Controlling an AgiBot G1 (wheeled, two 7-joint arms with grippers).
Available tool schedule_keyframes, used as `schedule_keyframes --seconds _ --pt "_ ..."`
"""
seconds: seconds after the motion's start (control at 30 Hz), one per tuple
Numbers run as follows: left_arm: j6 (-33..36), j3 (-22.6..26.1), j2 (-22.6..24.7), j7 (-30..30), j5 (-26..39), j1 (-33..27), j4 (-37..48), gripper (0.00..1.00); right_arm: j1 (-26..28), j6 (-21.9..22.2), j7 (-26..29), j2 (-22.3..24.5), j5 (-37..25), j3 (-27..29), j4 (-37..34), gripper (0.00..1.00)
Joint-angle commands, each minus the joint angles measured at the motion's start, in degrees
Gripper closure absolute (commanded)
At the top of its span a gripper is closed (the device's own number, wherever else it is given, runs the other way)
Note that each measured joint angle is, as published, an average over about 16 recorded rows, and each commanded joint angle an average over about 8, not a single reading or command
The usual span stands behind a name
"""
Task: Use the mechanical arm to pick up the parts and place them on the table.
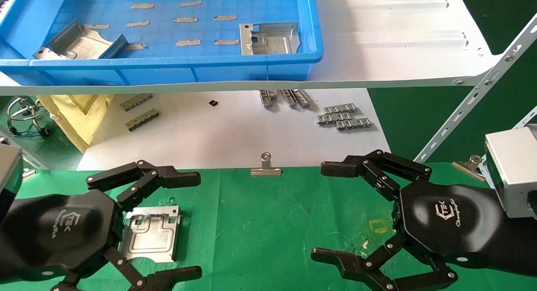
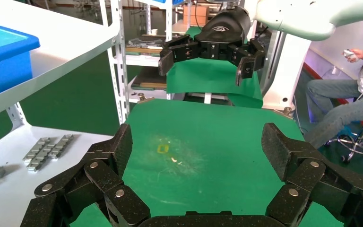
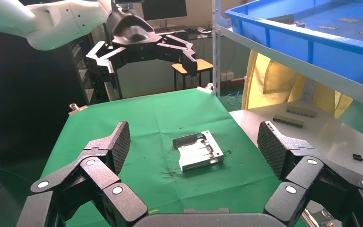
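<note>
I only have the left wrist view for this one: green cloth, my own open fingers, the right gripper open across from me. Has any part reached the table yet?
Observer: Yes. One plate lies flat on the green table, under the open left gripper.
Operator: Is that gripper touching it?
Observer: No. In the right wrist view the left gripper hangs above the cloth, clear of the plate.
Operator: What is in the tray?
Observer: Two parts lie in the blue tray: the left-end part and the right-end part.
</note>
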Motion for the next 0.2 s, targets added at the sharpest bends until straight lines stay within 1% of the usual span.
schedule_keyframes --seconds 0.03,0.2 --pt "0.02 0.09 0.06 0.09 0.10 -0.11 0.28 0.00 0.00 0.00 0.00 0.00 0.00 0.00 0.00 0.00" --pt "0.04 0.18 0.11 0.18 0.17 -0.21 0.52 0.00 0.00 0.00 0.00 0.00 0.00 0.00 0.00 0.00"
